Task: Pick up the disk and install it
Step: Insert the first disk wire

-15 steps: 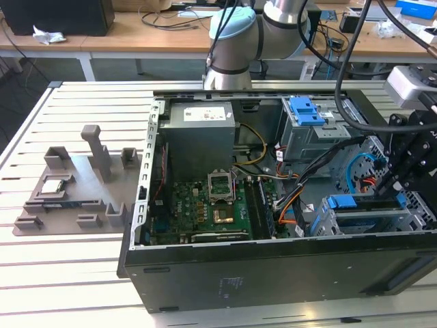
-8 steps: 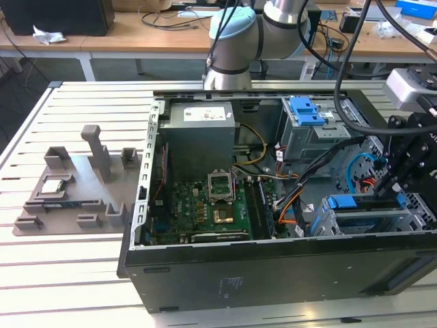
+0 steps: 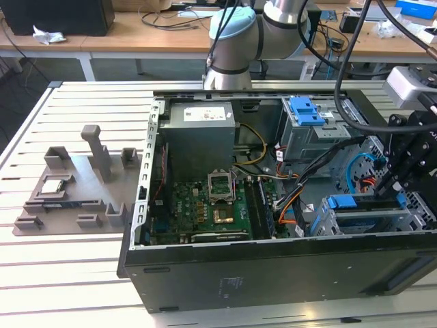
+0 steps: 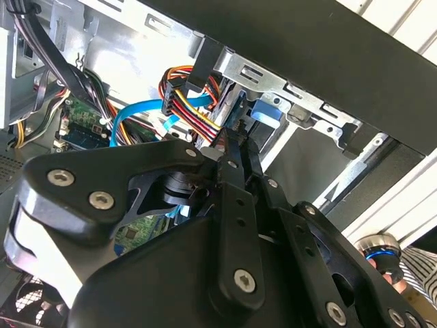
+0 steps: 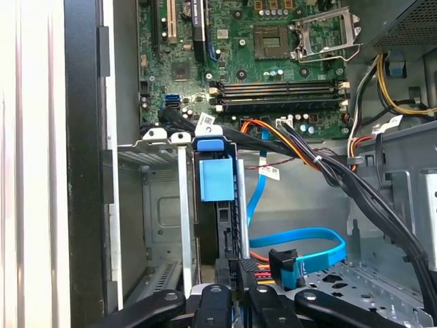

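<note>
I see my black gripper [image 3: 395, 183] at the open computer case's [image 3: 205, 273] grey metal drive bay [image 5: 179, 205]. Its jaws sit narrow on the blue-railed silver disk [image 5: 220, 181], which stands in the bay.

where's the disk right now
The disk sits in the grey drive cage at the exterior view's right, inside the computer case, with the end effector at its right end.

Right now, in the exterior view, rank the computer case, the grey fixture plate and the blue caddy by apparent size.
1. computer case
2. grey fixture plate
3. blue caddy, clearly the smallest
</note>
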Robot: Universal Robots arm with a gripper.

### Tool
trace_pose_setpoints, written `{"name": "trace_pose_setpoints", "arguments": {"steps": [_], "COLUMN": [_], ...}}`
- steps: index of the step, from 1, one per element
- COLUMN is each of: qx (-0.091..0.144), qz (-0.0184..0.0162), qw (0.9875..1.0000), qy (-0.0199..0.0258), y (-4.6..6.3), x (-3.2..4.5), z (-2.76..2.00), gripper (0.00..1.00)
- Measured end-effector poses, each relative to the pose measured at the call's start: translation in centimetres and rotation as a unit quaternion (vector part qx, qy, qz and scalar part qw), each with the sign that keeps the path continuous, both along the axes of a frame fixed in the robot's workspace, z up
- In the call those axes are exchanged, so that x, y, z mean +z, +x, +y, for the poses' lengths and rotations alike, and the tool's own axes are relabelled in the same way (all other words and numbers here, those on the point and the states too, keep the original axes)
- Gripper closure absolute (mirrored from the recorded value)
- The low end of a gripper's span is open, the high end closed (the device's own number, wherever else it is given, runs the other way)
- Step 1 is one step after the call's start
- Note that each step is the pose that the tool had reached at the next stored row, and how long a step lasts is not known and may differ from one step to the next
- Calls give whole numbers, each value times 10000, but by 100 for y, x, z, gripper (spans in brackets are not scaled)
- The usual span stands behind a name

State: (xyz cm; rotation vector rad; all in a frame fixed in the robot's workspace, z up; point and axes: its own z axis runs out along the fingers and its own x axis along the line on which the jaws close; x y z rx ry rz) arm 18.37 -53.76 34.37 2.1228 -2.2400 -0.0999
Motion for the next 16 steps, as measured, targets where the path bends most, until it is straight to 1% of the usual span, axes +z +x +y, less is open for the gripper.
{"name": "trace_pose_setpoints", "arguments": {"steps": [7,9,13,16], "qx": [0,0,-1,1], "qz": [25,31,35,35], "qw": [10000,10000,10000,10000], "qy": [1,14,34,42], "y": [4,13,24,26], "x": [-32,-43,-37,-58], "z": [0,-1,-4,-11], "gripper": [84,84,84,84]}}
